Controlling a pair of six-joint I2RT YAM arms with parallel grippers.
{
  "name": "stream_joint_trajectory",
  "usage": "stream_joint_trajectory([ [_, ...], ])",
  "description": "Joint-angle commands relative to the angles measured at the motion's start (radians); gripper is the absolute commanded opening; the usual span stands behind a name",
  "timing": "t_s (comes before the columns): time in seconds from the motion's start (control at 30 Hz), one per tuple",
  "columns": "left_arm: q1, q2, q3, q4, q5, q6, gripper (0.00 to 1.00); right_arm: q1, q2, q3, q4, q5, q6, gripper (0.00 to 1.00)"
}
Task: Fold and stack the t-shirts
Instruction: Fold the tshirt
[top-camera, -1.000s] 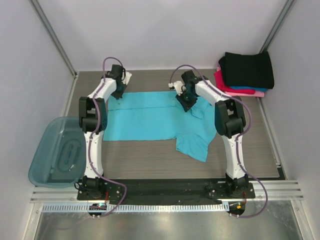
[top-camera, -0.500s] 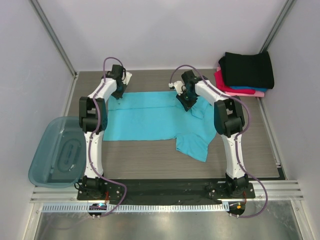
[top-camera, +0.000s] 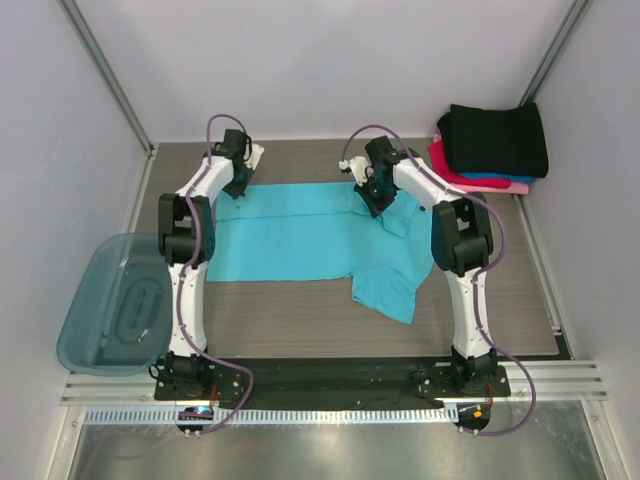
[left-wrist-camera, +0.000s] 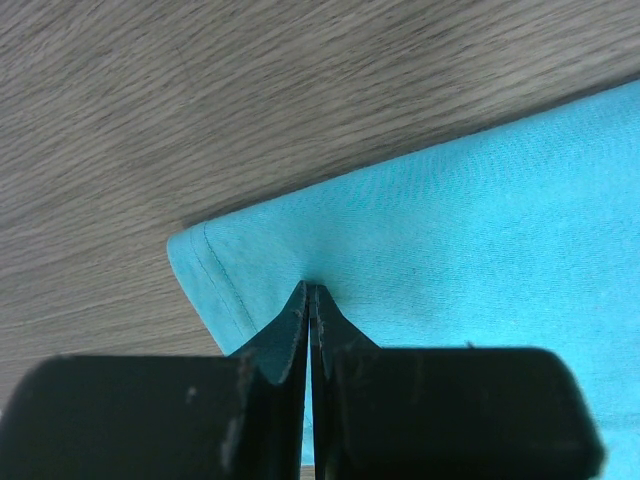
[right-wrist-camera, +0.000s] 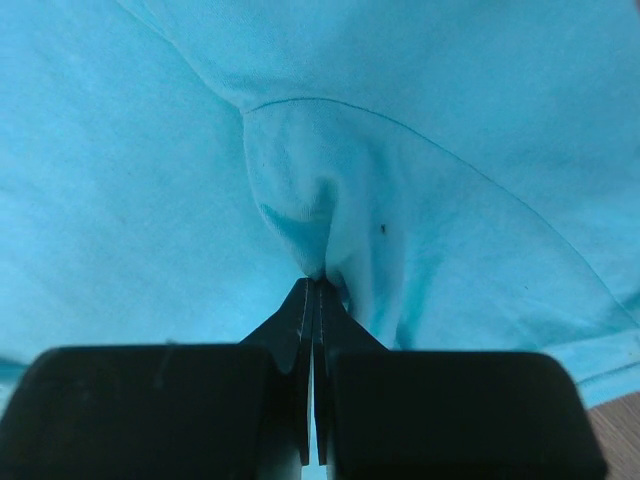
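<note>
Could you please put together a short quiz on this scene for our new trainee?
1. True or false: the left gripper and the right gripper are both shut on the turquoise t-shirt.
2. What colour is the top shirt on the folded stack in the far right corner? A) pink B) black C) blue
3. In one word: on which of the robot's own sides does the plastic bin lie?

Key: 1 true. 2 B. 3 left.
</note>
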Motion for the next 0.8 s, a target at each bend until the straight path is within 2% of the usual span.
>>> stream_joint_trajectory([
  [0.0,-0.007,0.009,-0.006,0.023,-0.003,0.013,0.01,0.003,-0.115,0.016,-0.003,-0.012,0.016,0.01],
  [0.27,-0.010,0.007,-0.008,0.021,-0.006,0.013,0.00,0.031,-0.132,-0.011,-0.072,-0.060,0.007,0.01],
  [0.57,-0.010,0.006,-0.003,0.024,-0.014,0.018,0.00,0.049,-0.078,0.119,-0.216,-0.172,-0.012,0.01],
  [0.77,-0.011,-0.002,-0.017,0.026,-0.021,0.025,0.00,0.054,-0.032,0.156,-0.237,-0.207,-0.010,0.01],
])
